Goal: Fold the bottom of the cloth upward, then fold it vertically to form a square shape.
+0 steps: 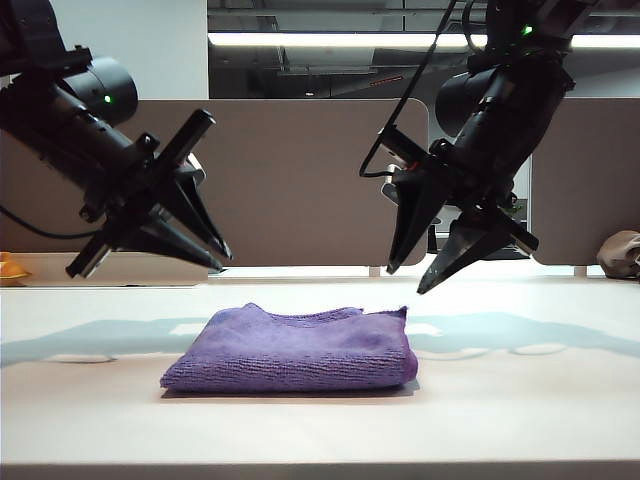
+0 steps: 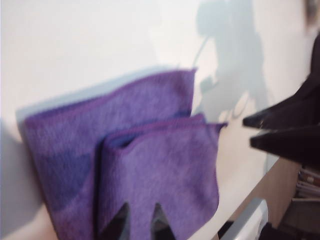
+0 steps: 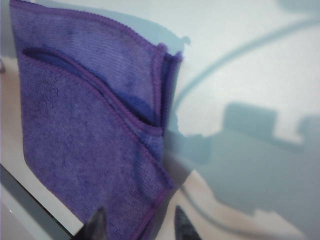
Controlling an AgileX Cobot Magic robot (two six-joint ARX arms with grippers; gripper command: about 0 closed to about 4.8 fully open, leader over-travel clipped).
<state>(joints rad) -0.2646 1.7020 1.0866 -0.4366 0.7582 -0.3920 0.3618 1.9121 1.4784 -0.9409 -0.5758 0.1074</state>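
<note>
Folded into a rough square on the white worktop (image 1: 90,420), purple microfibre cloth (image 1: 295,350) not quite finished, left claw (image 1: 205,245) and right claw (image 1: 415,272) hovering above, both parted and empty.

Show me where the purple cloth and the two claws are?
cloth (image 1: 295,350), exterior view, middle of folded top.
left gripper (image 1: 200,240), exterior view, between fingertips.
right gripper (image 1: 408,280), exterior view, between fingertips.

no readable text, no labels, no brands, no numbers
</note>
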